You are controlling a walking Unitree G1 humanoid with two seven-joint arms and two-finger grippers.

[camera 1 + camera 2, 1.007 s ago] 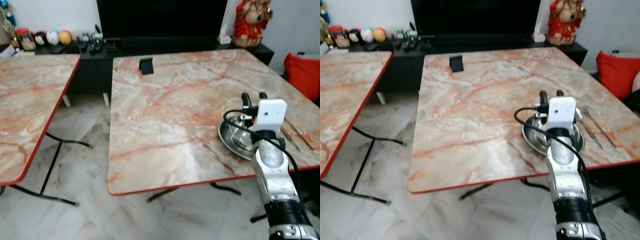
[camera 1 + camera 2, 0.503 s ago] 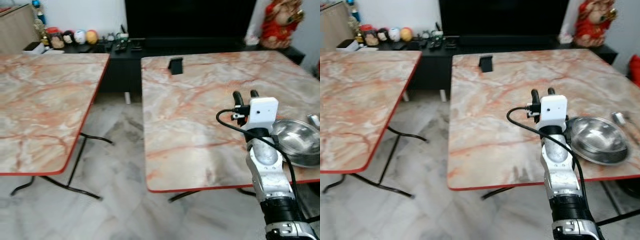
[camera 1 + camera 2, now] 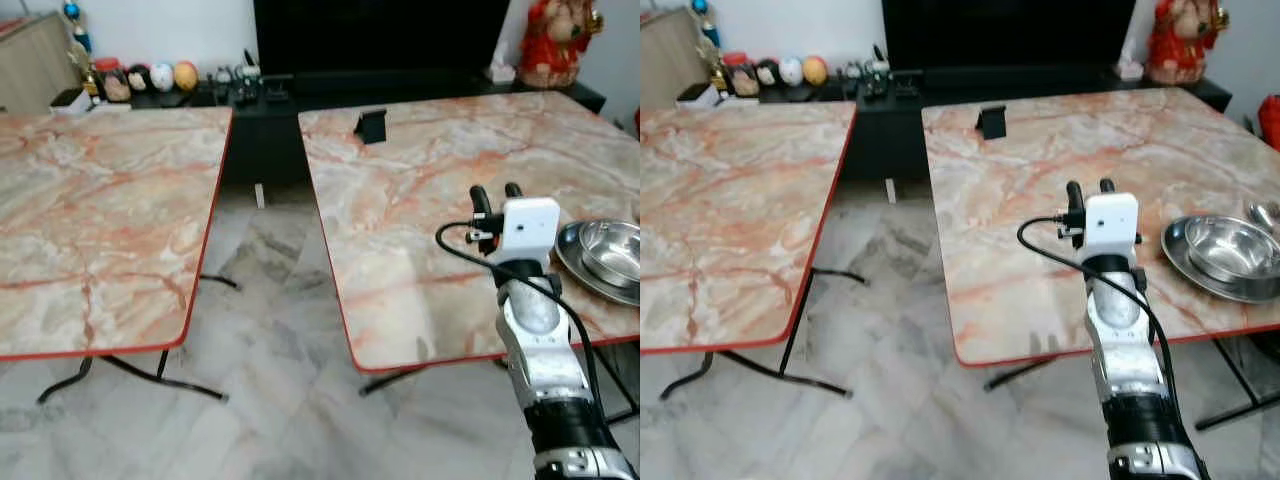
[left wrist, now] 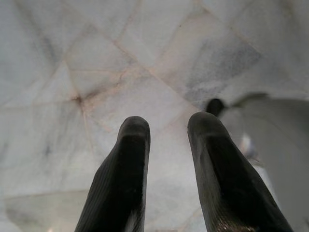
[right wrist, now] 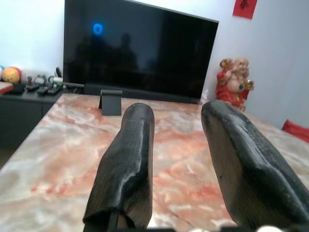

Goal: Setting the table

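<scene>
While the right gripper (image 3: 1088, 186) hovers empty, fingers apart, above the marble tabletop (image 3: 1040, 200), a steel bowl (image 3: 1230, 248) sits on a steel plate (image 3: 1185, 262).

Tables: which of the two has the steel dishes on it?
The right-hand table, under the right gripper; steel plate and bowl sit near its front edge. The left table carries none.

Your right claw (image 3: 497, 190) has left the steel bowl (image 3: 606, 250) and now hovers empty over the desk (image 3: 420, 200), left of it.
</scene>
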